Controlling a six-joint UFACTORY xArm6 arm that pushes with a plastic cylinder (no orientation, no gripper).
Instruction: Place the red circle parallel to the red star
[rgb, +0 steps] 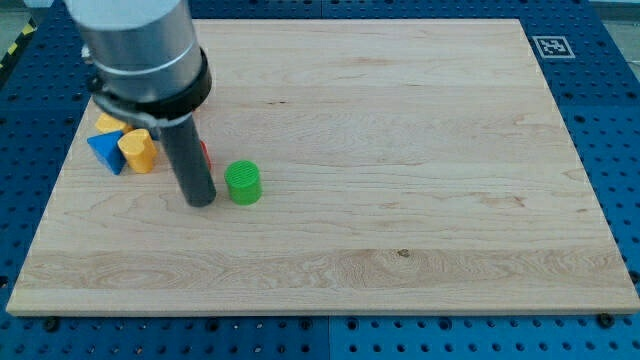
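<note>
One sliver of red (205, 153) shows just right of my rod, mostly hidden behind it; can't tell if it's the red circle or the red star, shape not readable. No other red piece visible, so the second task block is either behind the arm or out of sight. My tip (201, 201) sits on the wooden board (420, 150) at the view's left, just below that red sliver. No gripper on this arm, just the dark rod, so nothing open or closed, nothing held. Green cylinder (242, 184) stands upright just right of the tip, small gap, apparently not touching. Further left, near the board's left edge: blue triangle block (105, 152), touching a yellow block (139, 152) on its right, another yellow block (108, 122) above them, partly under the arm housing. Fiducial marker (551, 46) at board's top right corner.
</note>
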